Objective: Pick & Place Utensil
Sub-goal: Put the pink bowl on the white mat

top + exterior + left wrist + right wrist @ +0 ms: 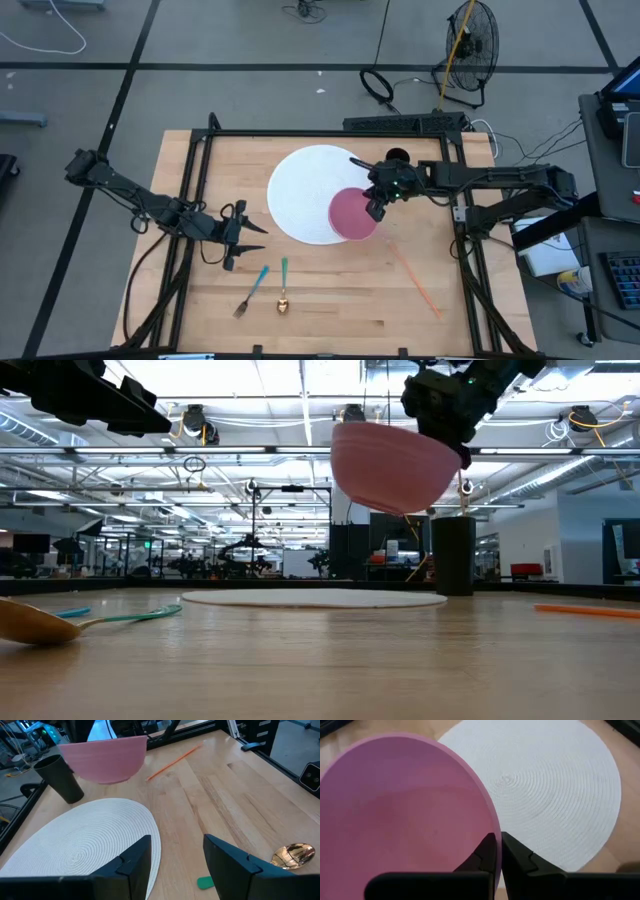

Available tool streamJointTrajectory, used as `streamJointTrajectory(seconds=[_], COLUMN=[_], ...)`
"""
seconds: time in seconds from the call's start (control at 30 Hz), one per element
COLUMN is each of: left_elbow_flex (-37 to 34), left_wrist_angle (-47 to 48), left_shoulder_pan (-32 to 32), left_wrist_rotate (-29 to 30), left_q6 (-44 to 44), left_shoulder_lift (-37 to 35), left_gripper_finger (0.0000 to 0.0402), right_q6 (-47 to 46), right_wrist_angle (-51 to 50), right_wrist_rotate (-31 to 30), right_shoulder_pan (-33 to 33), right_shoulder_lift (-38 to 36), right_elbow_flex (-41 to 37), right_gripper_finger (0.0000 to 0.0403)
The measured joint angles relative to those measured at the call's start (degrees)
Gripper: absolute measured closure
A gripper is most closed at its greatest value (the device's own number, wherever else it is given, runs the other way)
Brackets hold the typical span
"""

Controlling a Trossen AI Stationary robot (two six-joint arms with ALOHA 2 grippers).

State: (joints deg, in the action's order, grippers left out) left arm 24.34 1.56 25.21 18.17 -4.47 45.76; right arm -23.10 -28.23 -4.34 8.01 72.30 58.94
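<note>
Utensils lie on the bare wood toward the table's front edge: a fork (250, 291) with a blue handle and, just beside it at its 3 o'clock, a gold spoon (284, 299) with a green handle, the two apart and angled slightly toward each other. Open board surrounds them on all sides. At about 12 o'clock from the fork hovers the left gripper (238, 240), its fingers (132, 865) spread apart with nothing between them. At 1 o'clock from the spoon sits a round white placemat (300, 190), and over its 4 o'clock edge hangs a pink bowl (353, 213), lifted clear of the table in the low view. The right gripper (375, 208) pinches the bowl's rim, fingers (487, 855) pressed together on either side of the thin wall. A black cup (397, 158) stands off the mat's 2 o'clock edge. An orange straw (415, 277) lies diagonally at 3 o'clock from the spoon, well apart, with clear wood between.
</note>
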Motion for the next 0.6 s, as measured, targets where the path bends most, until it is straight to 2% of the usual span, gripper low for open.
streamJointTrajectory(seconds=[0.27,0.6], left_elbow_flex=[0.0,0.0], left_wrist_angle=[0.02,0.02], left_shoulder_pan=[0.0,-0.01], left_wrist_rotate=[0.0,0.0], left_q6=[-0.02,-0.33], left_shoulder_lift=[0.0,0.0], left_gripper_finger=[0.0215,0.0215], right_q6=[-0.09,0.01], right_wrist_angle=[2.13,12.72], right_wrist_rotate=[0.39,5.9], right_shoulder_pan=[4.1,8.32], right_shoulder_lift=[4.19,10.38], right_elbow_flex=[-0.07,0.13], right_gripper_finger=[0.0398,0.0398])
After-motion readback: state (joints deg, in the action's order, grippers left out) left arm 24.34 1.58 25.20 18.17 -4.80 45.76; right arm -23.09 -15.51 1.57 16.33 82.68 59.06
